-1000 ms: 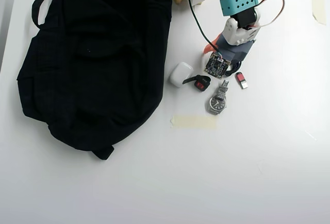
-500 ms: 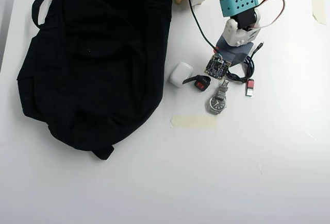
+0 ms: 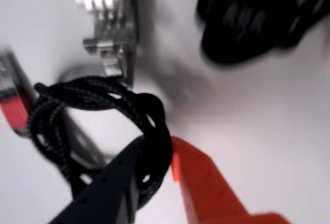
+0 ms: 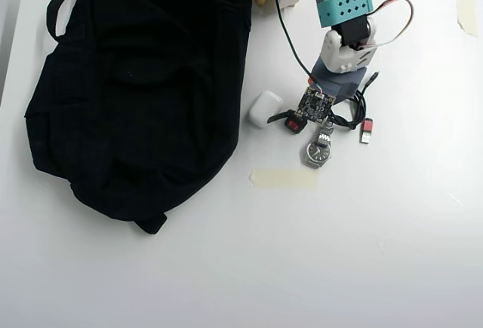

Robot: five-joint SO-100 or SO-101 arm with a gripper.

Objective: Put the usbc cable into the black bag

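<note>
Between the claw's (image 3: 157, 154) black and orange fingers sits a strand of the usbc cable (image 3: 98, 98), so it's pinched on the loop, which is held a little off the table just right of the arm in the overhead view. Just beyond is a metal watch (image 4: 318, 150), and the black bag (image 4: 136, 87) lies well off to the left.
</note>
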